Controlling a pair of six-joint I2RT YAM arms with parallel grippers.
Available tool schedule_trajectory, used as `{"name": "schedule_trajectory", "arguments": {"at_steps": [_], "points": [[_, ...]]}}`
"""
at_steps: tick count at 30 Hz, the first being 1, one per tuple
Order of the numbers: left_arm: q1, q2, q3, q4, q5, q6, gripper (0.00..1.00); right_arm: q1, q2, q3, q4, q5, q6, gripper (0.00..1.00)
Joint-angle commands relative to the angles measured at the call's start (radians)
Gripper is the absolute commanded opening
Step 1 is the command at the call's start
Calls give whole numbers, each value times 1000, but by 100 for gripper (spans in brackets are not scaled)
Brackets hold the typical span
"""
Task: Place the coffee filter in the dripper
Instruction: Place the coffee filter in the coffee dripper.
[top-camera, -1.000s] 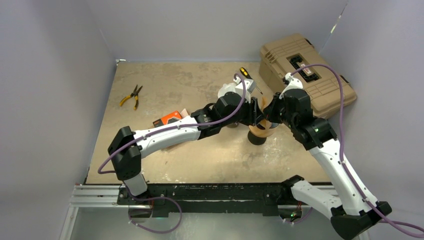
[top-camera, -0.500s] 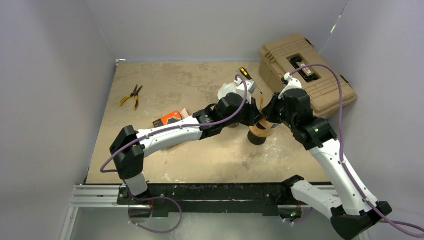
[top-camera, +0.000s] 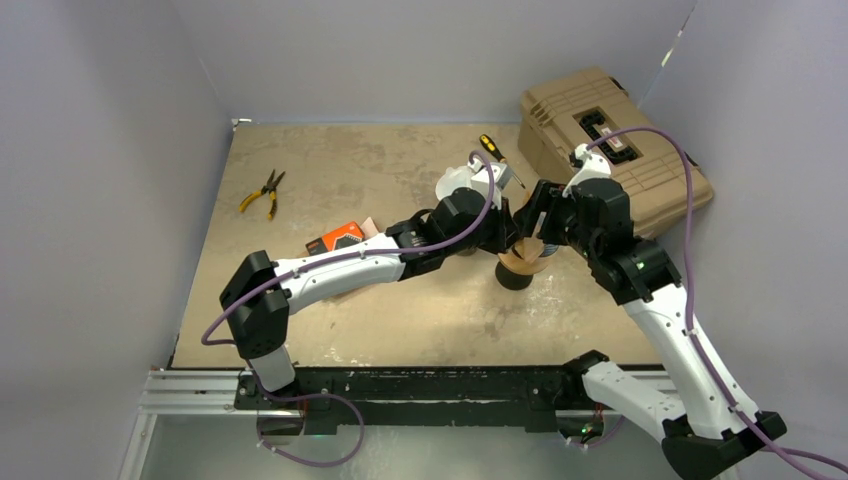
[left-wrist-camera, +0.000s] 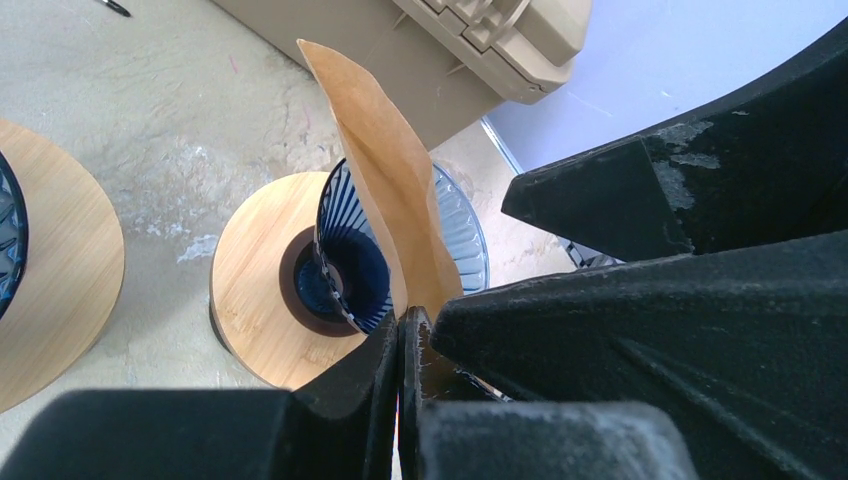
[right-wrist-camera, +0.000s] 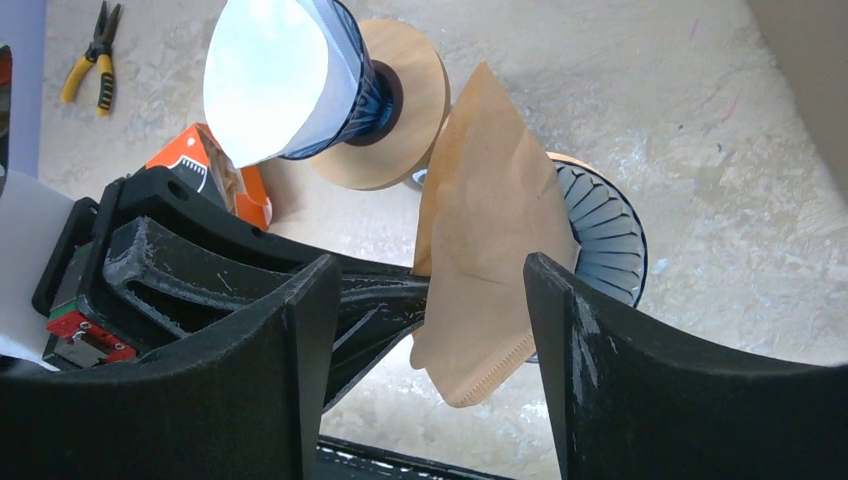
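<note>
Handover: right gripper (right-wrist-camera: 430, 272) has let go.
Left gripper (left-wrist-camera: 400, 332) pinches coffee filter (right-wrist-camera: 485, 200) over dripper (left-wrist-camera: 345, 255); second dripper (right-wrist-camera: 275, 75) beside it.

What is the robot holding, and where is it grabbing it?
The left end effector pinches the brown coffee filter by one edge, over the blue dripper. The right end effector is open and holds nothing.

- Two robot arms (top-camera: 340, 265)
- Two drippers (right-wrist-camera: 603, 225)
- One brown coffee filter (right-wrist-camera: 480, 230), one white filter (right-wrist-camera: 265, 75)
- One pair of pliers (top-camera: 262, 192), one screwdriver (top-camera: 492, 147), one toolbox (top-camera: 610, 150), one orange box (top-camera: 335, 238)
</note>
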Motion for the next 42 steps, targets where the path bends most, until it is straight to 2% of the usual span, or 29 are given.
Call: {"name": "schedule_trajectory", "arguments": {"at_steps": [1, 7, 11, 16, 21, 42], "points": [[-2, -36, 8, 56, -17, -8, 0, 7, -9, 31, -13, 5, -26, 71], [-1, -48, 6, 78, -9, -10, 0, 8, -2, 14, -27, 31, -39, 64], [-2, -57, 1, 86, -9, -11, 0, 8, 15, 10, -36, 54, -40, 46], [-1, -60, 4, 69, -28, -2, 0, 8, 21, 21, -49, 76, -40, 37], [0, -57, 11, 42, -66, 11, 0, 9, 22, 34, -67, 123, -45, 33], [2, 6, 145, -133, -91, 45, 0, 8, 30, 53, -145, 222, -56, 31]]}}
